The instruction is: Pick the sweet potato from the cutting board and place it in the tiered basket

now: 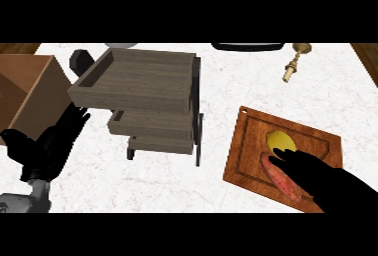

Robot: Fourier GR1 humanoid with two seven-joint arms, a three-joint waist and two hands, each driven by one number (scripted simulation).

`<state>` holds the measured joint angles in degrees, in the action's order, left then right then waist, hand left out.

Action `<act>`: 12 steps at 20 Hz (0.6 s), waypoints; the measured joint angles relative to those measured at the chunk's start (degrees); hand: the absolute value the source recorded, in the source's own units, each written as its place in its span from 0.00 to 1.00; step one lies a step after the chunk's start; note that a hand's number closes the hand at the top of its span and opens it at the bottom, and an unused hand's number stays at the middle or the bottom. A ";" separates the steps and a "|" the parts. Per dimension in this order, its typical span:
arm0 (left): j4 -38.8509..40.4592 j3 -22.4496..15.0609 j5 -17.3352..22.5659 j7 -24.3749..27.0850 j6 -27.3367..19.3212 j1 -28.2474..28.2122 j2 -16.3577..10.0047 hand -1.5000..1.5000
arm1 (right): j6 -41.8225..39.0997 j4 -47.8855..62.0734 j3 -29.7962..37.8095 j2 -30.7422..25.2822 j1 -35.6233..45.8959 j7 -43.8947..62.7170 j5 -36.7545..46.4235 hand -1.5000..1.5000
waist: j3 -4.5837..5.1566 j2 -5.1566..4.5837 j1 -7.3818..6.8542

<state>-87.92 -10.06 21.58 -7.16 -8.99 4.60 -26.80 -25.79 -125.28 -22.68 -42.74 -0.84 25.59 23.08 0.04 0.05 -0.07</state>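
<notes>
A long reddish sweet potato (276, 176) lies on the wooden cutting board (251, 145) at the right, just below a yellow round fruit (281, 141). My right hand (317, 175) comes in from the lower right and rests over the potato's right side. Its fingers (291, 157) stretch toward the yellow fruit and hide part of the potato. The grey wooden tiered basket (140, 82) stands left of the board, with its top tray widest and two lower tiers beneath. My left hand (48, 145) rests open at the far left, fingers up, apart from the basket.
A brown wooden box (26, 92) stands at the left edge beside my left hand. A brass utensil (292, 62) lies at the back right. A black object (247, 46) sits at the back edge. White marble counter shows between basket and board.
</notes>
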 measured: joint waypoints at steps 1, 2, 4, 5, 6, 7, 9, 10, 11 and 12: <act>0.89 0.33 -0.24 0.54 0.65 0.16 0.21 0.50 | 0.05 0.86 -1.19 1.33 0.26 0.95 1.64 0.00 | 0.00 -0.02 0.00; 1.11 0.65 -0.49 0.61 0.93 -0.03 0.51 0.50 | 0.27 1.55 -2.13 2.54 0.13 1.43 3.43 0.00 | -0.01 -0.02 0.00; 0.60 0.92 -1.16 -0.14 0.97 0.12 1.16 0.50 | 0.58 4.03 -3.37 4.52 0.24 1.48 6.47 0.00 | -0.02 -0.03 -0.02; 0.61 1.19 -1.45 -0.15 1.23 0.01 1.42 0.50 | 0.90 5.22 -2.88 4.52 -0.41 0.27 7.48 0.00 | -0.03 -0.03 0.01; 0.26 1.39 -1.73 -0.46 1.45 -0.02 1.64 0.50 | 1.06 6.94 -3.17 5.58 0.09 -0.04 8.77 0.00 | -0.03 -0.03 -0.01; -0.65 1.55 -2.09 -1.28 1.37 -0.24 1.70 0.50 | 1.57 8.71 -3.50 6.47 0.21 -0.85 10.17 0.00 | -0.04 -0.03 -0.05; 0.42 2.51 -2.34 -0.51 2.39 -0.14 2.11 0.50 | 3.09 11.96 -4.32 8.05 0.32 -2.57 13.19 0.00 | -0.04 -0.04 -0.04; 0.77 2.50 -2.95 -1.03 2.07 0.65 2.71 0.50 | 3.92 13.66 -4.70 8.75 0.40 -3.67 14.70 0.00 | -0.05 -0.05 -0.02; -0.07 2.56 -3.52 -1.49 1.87 0.23 3.07 0.50 | 4.35 15.14 -4.58 9.51 0.75 -4.49 15.86 0.00 | -0.05 -0.05 -0.04; -0.32 2.78 -3.80 -1.89 1.96 0.15 3.18 0.50 | 5.31 16.88 -3.59 9.10 0.61 -6.78 16.44 0.00 | -0.06 -0.05 -0.03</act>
<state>-88.24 -7.28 17.79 -9.05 -7.02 4.75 -23.62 -20.47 -108.40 -26.28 -33.64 -0.23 18.81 39.52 -0.02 0.00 -0.10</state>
